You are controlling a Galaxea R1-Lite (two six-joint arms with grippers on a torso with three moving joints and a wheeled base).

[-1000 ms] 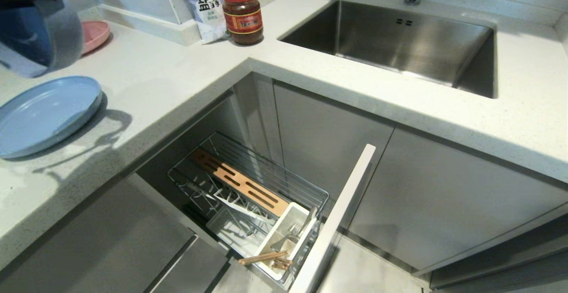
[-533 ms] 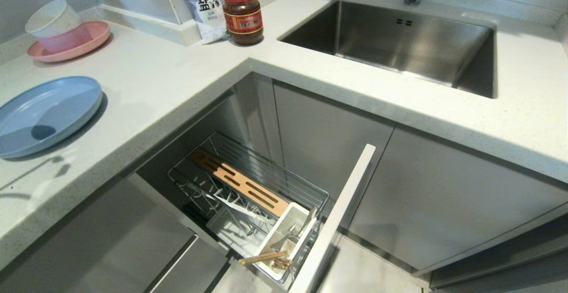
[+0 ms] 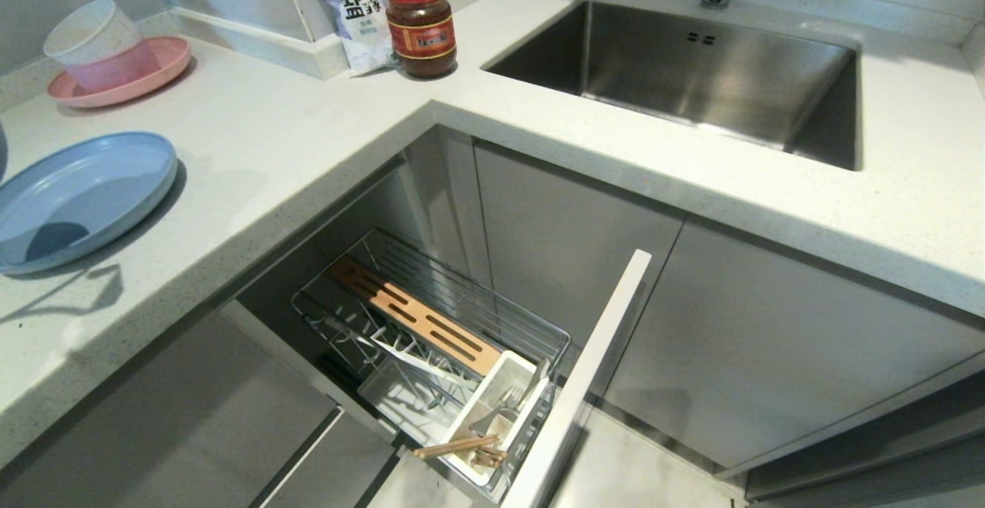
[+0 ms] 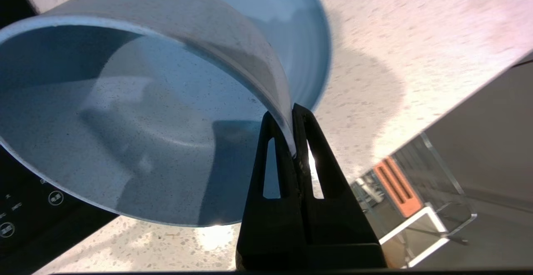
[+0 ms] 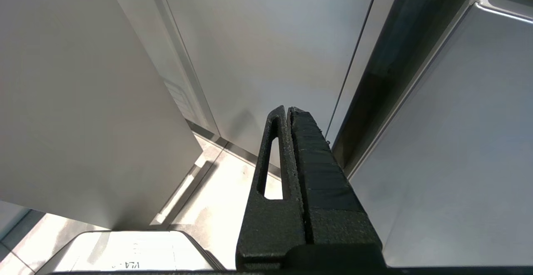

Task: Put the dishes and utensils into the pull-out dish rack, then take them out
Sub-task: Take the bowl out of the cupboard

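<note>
Pinching the rim of the small light-blue bowl (image 4: 125,112), my left gripper (image 4: 293,141) is clamped tight, one finger inside the wall and one outside, holding the bowl tilted above the speckled pale worktop (image 3: 292,131). In the head view this gripper is out of sight past the 9 o'clock edge. The light-blue plate (image 3: 85,192) lies flat on the worktop at 9 o'clock, partly cut off by that edge. At 10 o'clock a pink plate (image 3: 154,69) carries a single cup. A steel sink (image 3: 692,77) is sunk into the worktop at 1 o'clock, its tap cropped at the top edge.

Below the worktop corner, at 6 o'clock, the pull-out dish rack (image 3: 462,315) stands drawn out among grey cabinet fronts. The chopsticks (image 3: 458,446) and silver cutlery (image 3: 508,400) sit in its white caddy; I cannot tell fork from spoon.

A purple bag (image 3: 354,8) and a red-lidded jar (image 3: 419,27) stand against the wall at 12 o'clock. The bag carries large Chinese characters; the jar's label is too small to read.

My right gripper (image 5: 289,114) hangs closed and empty beside the cabinet doors.
</note>
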